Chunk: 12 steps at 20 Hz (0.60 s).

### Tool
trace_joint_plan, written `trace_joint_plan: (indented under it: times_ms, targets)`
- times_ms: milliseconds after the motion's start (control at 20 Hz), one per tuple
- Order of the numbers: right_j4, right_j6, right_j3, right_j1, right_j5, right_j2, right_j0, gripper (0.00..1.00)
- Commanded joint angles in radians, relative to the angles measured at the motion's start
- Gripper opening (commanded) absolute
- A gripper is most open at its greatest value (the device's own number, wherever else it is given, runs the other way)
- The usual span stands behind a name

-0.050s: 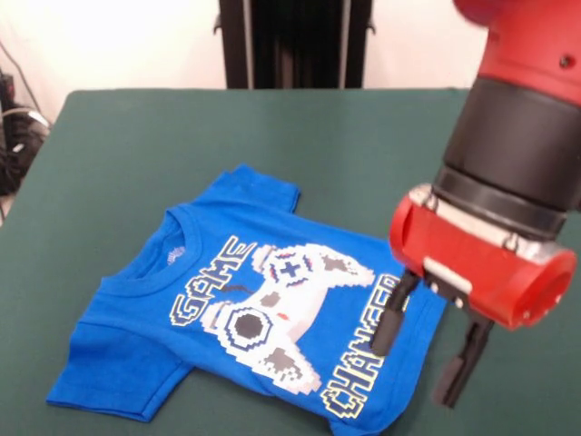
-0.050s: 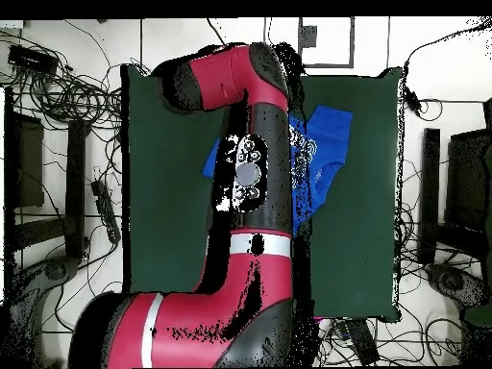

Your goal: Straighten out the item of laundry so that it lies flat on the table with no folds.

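A: Item one, arm. Pose?

B: Red and black, coming down at the right of the front view. Black cylindrical wrist section, red housing below it, gripper at the bottom with two dark, narrow fingers pointing down, set apart, nothing between them. One finger is over the shirt's hem edge, the other over bare felt just beside it. Contact with the cloth cannot be told.

A: Item two, laundry.

B: Small bright blue T-shirt, short sleeves, soft knit, lying print-up on the surface, turned at an angle. White-grey pixel controller print, yellow-white outlined lettering. One sleeve points to the far side, the other lies toward the near left corner. Light wrinkles near the lower sleeve.

A: Overhead view, any additions?

B: The long red link crosses the dark green rectangle and covers much of the shirt; blue shows on both sides of it. Gripper hidden there. Cables lie tangled on the floor around the surface.
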Motion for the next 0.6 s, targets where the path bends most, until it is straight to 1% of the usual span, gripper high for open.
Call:
trace_joint_plan:
  times_ms: [50,350,500,600]
  targets:
    - [0.030,-0.281,0.195,0.008,0.298,0.051,-0.007,1.00]
    - [0.042,-0.306,0.186,0.048,0.419,0.081,-0.031,1.00]
    - [0.032,-0.303,0.179,0.063,0.404,0.093,-0.040,1.00]
    - [0.020,-0.284,0.181,0.074,0.363,0.096,-0.041,1.00]
